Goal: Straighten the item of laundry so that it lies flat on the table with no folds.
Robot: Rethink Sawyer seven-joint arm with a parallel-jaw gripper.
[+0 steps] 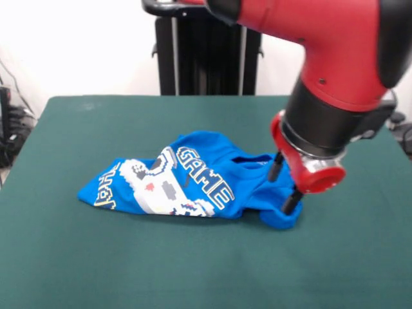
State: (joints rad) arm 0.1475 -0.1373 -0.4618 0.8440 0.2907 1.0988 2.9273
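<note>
Soft cloth shirt (193,183); seemingly matt felt table (96,257).

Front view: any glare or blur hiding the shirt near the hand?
Front view: even light, no glare on the shirt; print readable; soft shadow under its near edge on the table; arm blocks nothing but the shirt's right end by the hand, fingers open.

You see a bright blue T-shirt (212,183) printed with a white pixel game controller, small red and grey details, and white "GAME" lettering outlined dark; yellow letters show near its left end. The tabletop (96,257) is dark green. The arm (341,58) is red and black, its pincer (284,185) fingers (275,167) black.
</note>
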